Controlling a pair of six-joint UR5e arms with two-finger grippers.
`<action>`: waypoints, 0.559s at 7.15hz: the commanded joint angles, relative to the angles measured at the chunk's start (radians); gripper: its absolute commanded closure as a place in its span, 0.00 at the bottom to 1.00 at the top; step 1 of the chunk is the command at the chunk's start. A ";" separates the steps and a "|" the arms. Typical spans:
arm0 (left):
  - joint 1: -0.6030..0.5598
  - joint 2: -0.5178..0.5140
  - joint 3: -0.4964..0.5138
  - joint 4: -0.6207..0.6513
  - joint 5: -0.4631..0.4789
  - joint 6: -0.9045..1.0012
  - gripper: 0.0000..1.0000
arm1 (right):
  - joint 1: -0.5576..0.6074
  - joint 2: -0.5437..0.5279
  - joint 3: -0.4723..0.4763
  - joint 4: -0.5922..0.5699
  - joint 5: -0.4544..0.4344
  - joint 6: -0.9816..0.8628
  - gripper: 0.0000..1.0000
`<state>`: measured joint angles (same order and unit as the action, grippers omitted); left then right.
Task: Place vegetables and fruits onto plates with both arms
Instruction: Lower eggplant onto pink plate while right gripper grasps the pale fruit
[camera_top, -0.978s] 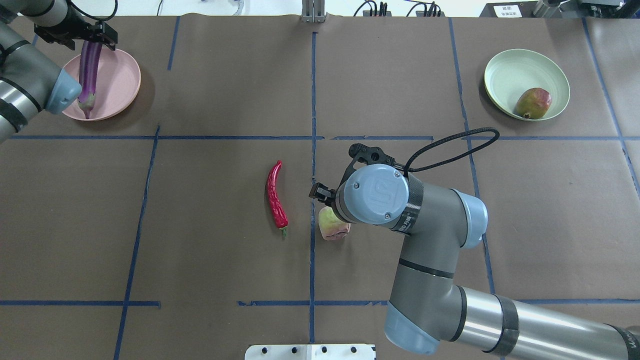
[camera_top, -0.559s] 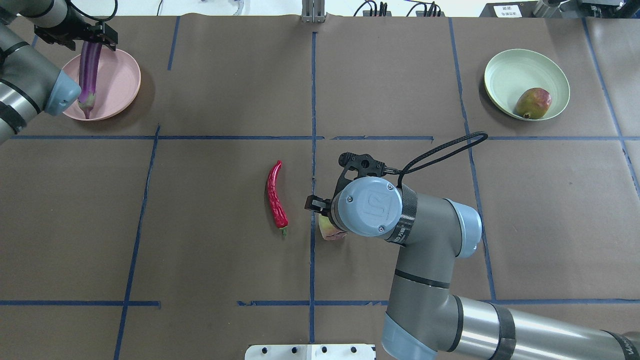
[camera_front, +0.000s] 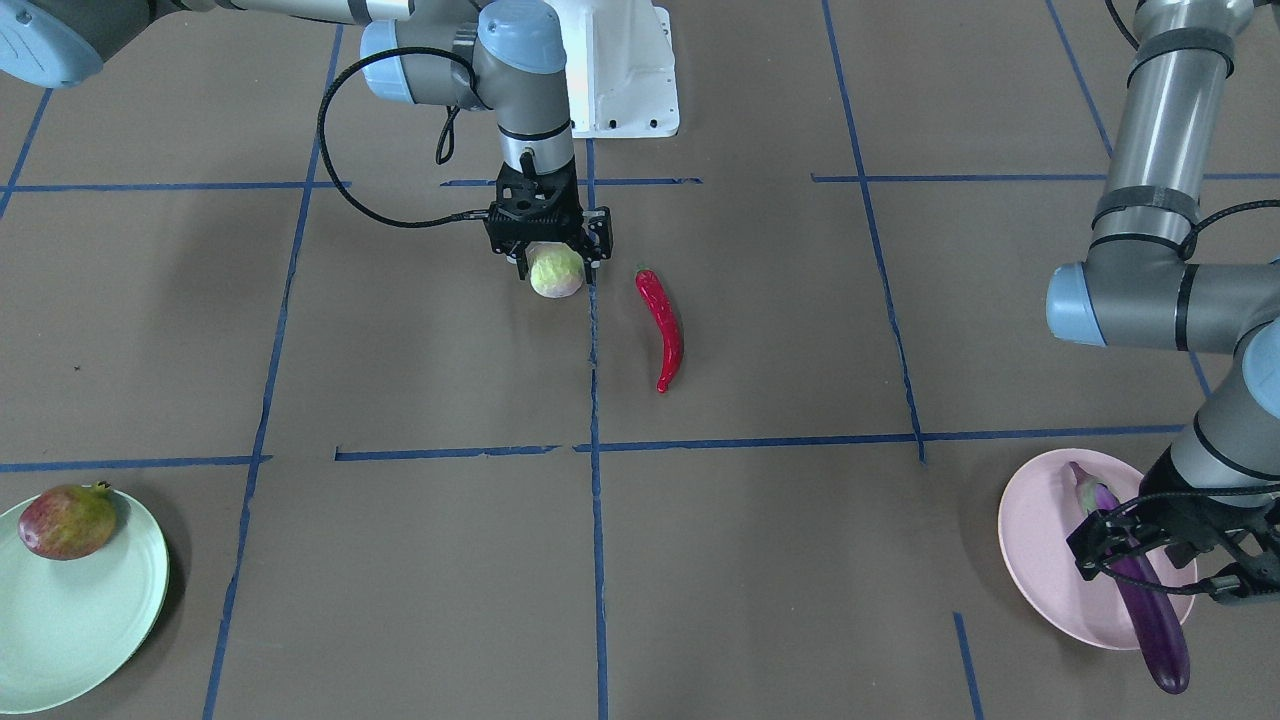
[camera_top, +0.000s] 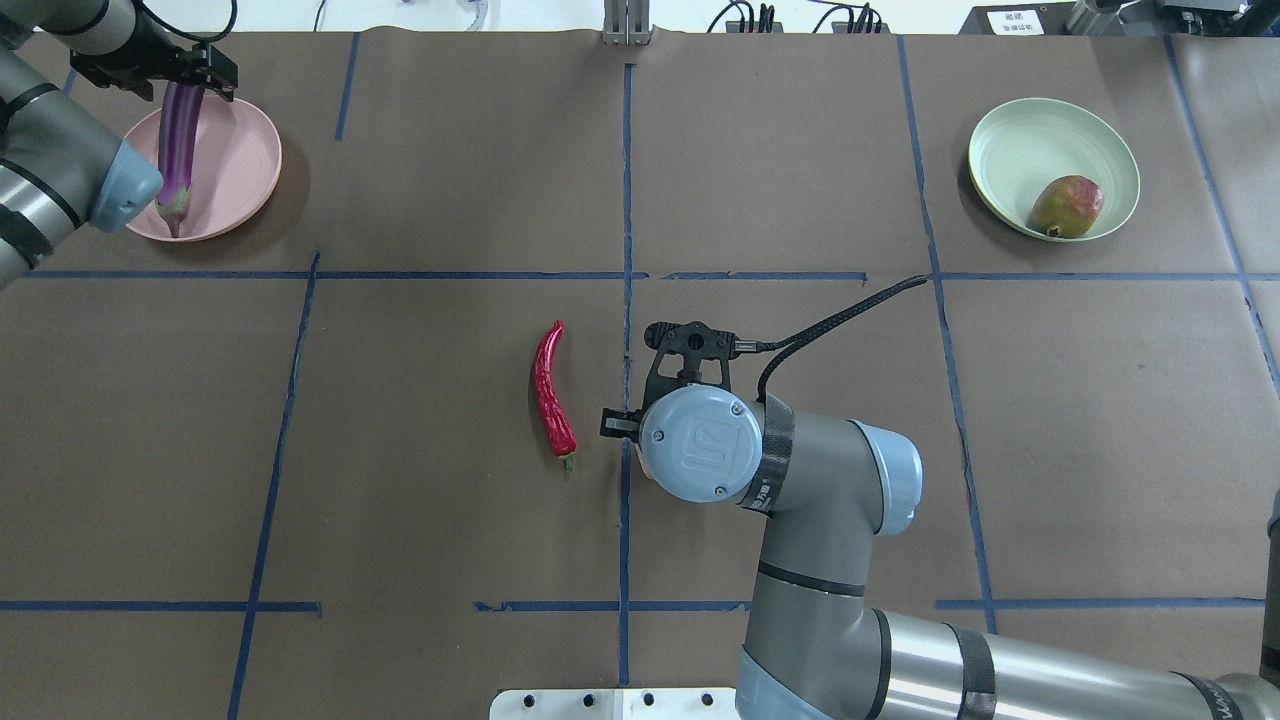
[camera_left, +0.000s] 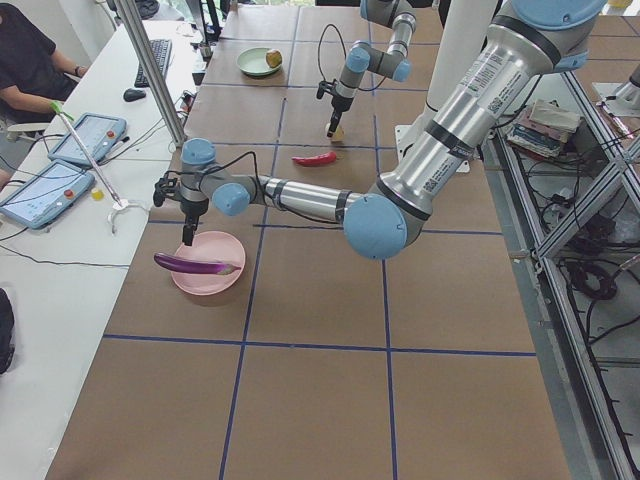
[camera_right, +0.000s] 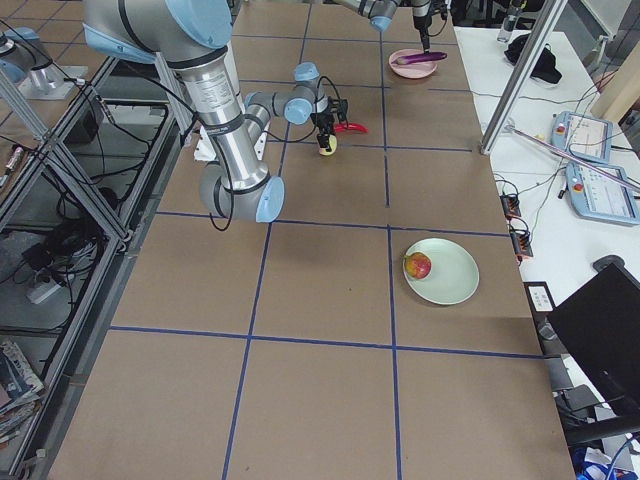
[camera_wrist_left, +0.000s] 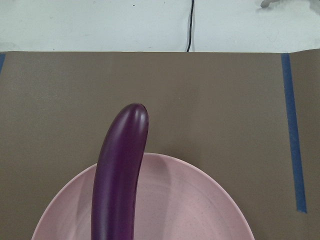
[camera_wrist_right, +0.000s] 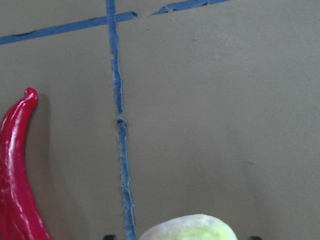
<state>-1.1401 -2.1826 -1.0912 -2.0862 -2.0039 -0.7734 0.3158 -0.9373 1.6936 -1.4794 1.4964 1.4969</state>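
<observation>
My right gripper (camera_front: 556, 262) is open, its fingers straddling the pale green fruit (camera_front: 557, 276), which rests on the table. In the right wrist view the fruit (camera_wrist_right: 187, 228) fills the bottom edge. My wrist hides it in the overhead view. The red chili (camera_front: 664, 320) lies just beside it on the table. My left gripper (camera_front: 1140, 560) is open over the purple eggplant (camera_front: 1155, 610), which lies across the pink plate (camera_front: 1035, 540) with one end past the rim. The red-and-yellow fruit (camera_top: 1066, 206) sits on the mint plate (camera_top: 1020, 150).
The brown table covering carries blue tape lines (camera_top: 626, 200). The white base block (camera_front: 620, 70) stands at the robot's edge. A cable (camera_top: 830, 320) loops from my right wrist. An operator and tablets (camera_left: 60, 170) are beyond the table's far side.
My right arm has moved left and lowered over the pale green fruit, now hiding it in the overhead view. My left arm and the eggplant have hardly moved.
</observation>
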 joint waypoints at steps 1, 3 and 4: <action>0.019 0.012 -0.060 0.003 -0.064 -0.113 0.00 | -0.006 -0.008 0.030 -0.018 -0.018 -0.003 0.97; 0.081 0.050 -0.201 0.006 -0.101 -0.310 0.00 | 0.104 -0.020 0.156 -0.140 0.052 -0.036 1.00; 0.139 0.059 -0.258 0.005 -0.096 -0.419 0.00 | 0.217 -0.021 0.153 -0.163 0.117 -0.132 1.00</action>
<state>-1.0631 -2.1364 -1.2726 -2.0813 -2.0961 -1.0618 0.4175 -0.9547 1.8176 -1.5951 1.5440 1.4477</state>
